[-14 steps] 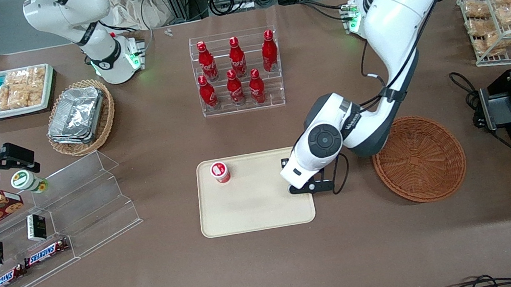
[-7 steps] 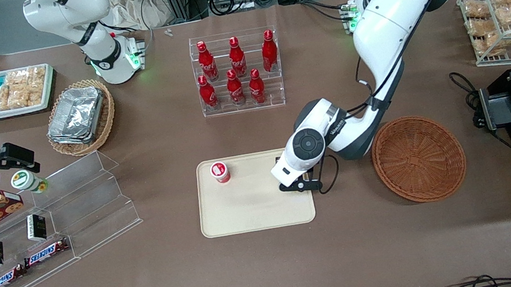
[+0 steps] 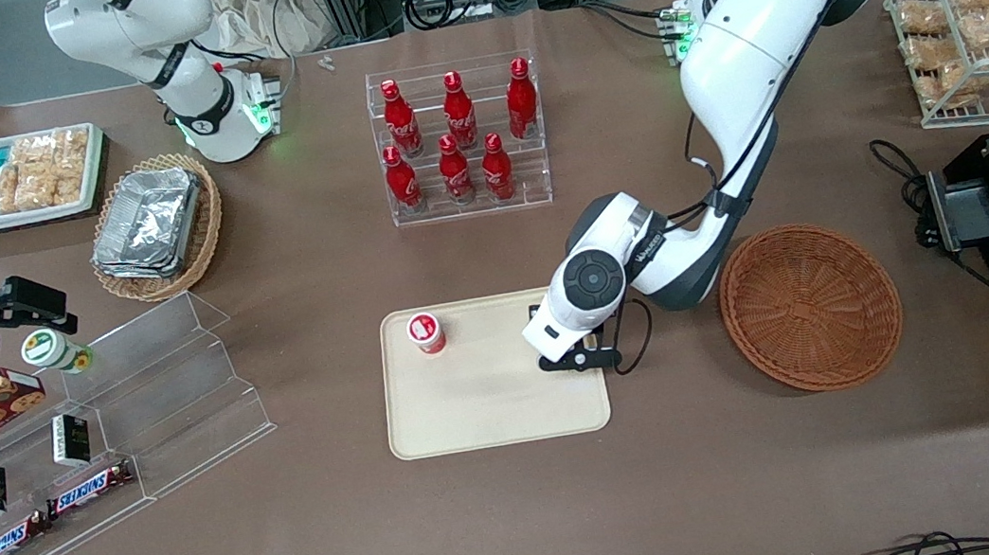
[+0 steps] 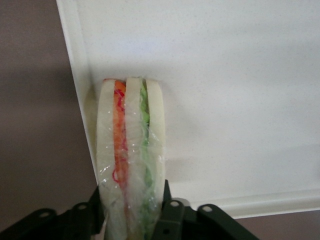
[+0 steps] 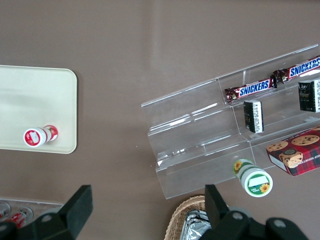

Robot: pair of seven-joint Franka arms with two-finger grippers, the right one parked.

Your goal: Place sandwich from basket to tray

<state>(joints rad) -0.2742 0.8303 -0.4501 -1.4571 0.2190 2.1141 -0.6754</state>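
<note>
In the front view, you are seeing the left arm reaching down over the tray (image 3: 474,414), with its gripper (image 3: 574,358) positioned at the tray's end nearest the basket (image 3: 810,306). The basket is sitting on the table just beside that end of the tray, toward the working arm's end, with nothing showing inside it. A small red-and-white cup (image 3: 426,332) is standing on the tray, well apart from the gripper. The sandwich itself is hidden under the wrist in this view. In the left wrist view, you are seeing the gripper (image 4: 131,212) clamping the sandwich (image 4: 131,150) between its two black fingers (image 4: 170,217), one finger on each bread face. The wrapped wedge is pointing away from the camera, with its orange and green filling layers facing the lens. Its tip is reaching over the tray (image 4: 225,75) just inside the raised rim; whether it is touching the tray surface cannot be determined. In the right wrist view, you are seeing the tray (image 5: 30,95) with the cup (image 5: 38,135) standing near one corner.
</note>
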